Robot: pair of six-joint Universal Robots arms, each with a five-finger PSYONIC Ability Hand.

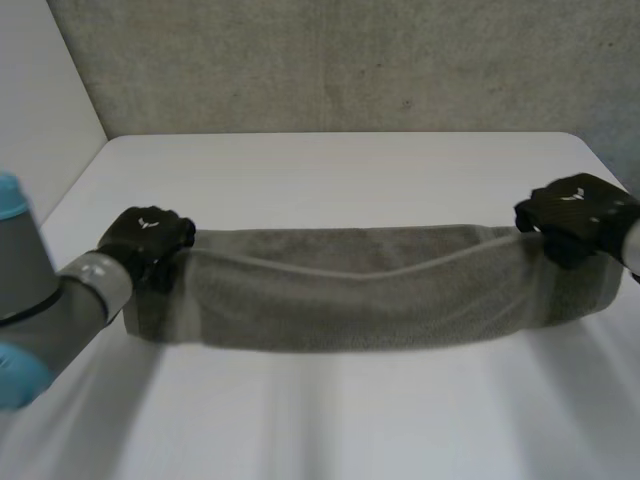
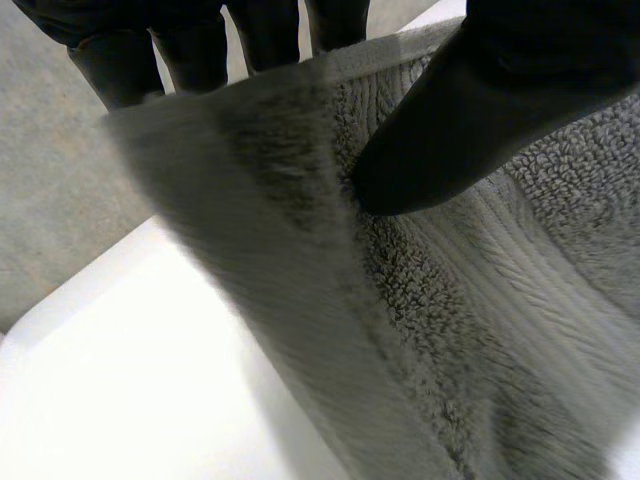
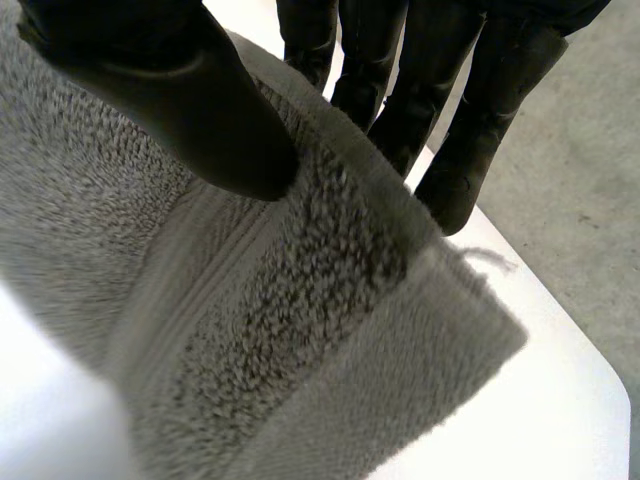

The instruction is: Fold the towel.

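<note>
A grey towel [image 1: 370, 285] hangs stretched in a long band above the white table [image 1: 340, 170], held at both ends. My left hand [image 1: 145, 240] grips its left end; up close the thumb [image 2: 470, 120] presses the terry towel [image 2: 470, 330] against the fingers [image 2: 190, 50] behind the top edge. My right hand [image 1: 578, 215] grips the right end. There the thumb [image 3: 190, 100] pinches the towel [image 3: 290, 330] against the fingers [image 3: 440, 90] near a corner.
A grey wall [image 1: 340, 60] runs behind the table's far edge. A pale wall [image 1: 40, 110] stands at the left. My left arm [image 1: 40, 300] reaches in from the near left.
</note>
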